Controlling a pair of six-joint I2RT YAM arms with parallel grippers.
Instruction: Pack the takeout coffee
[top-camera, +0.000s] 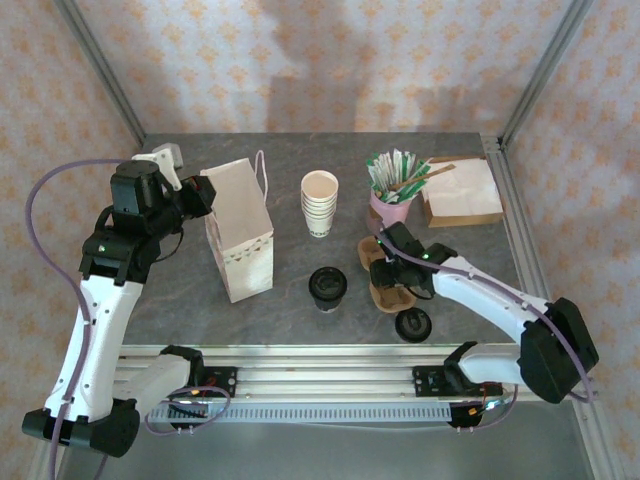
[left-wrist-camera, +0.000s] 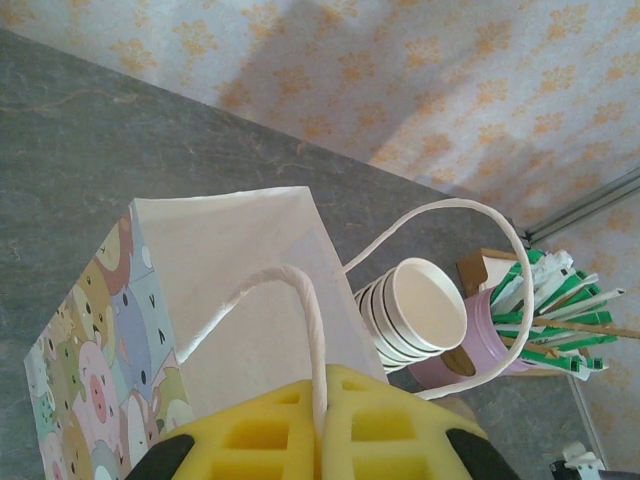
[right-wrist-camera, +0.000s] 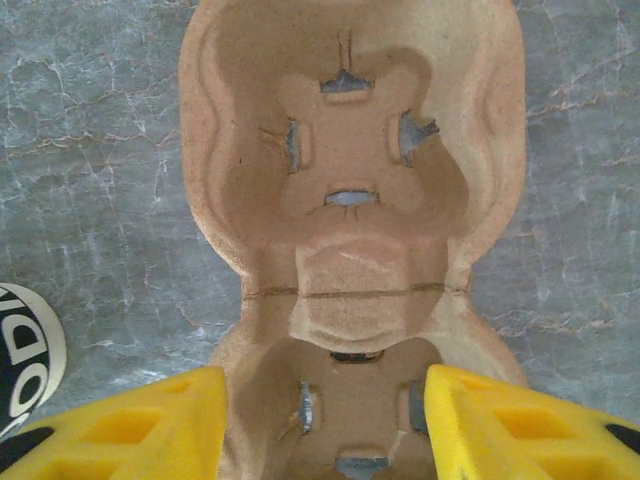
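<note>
The takeout coffee (top-camera: 328, 286), a short black cup with a black lid, stands on the table just right of the white paper bag (top-camera: 240, 240). My left gripper (top-camera: 196, 195) is at the bag's top left. In the left wrist view the left gripper (left-wrist-camera: 322, 388) is shut on the bag's near handle (left-wrist-camera: 305, 300), and the open mouth of the bag (left-wrist-camera: 240, 260) lies below. My right gripper (top-camera: 392, 262) hovers over the brown pulp cup carrier (top-camera: 386, 282), apart from the coffee. In the right wrist view the right gripper (right-wrist-camera: 325, 430) is open above the near well of the carrier (right-wrist-camera: 350, 150), holding nothing.
A stack of lidless tan cups (top-camera: 320, 202) stands behind the coffee. A pink cup of stirrers and sachets (top-camera: 392, 198) and white napkins in a brown box (top-camera: 460, 195) sit at the back right. A loose black lid (top-camera: 413, 325) lies near the front edge. The coffee cup's lettered side shows left of the carrier.
</note>
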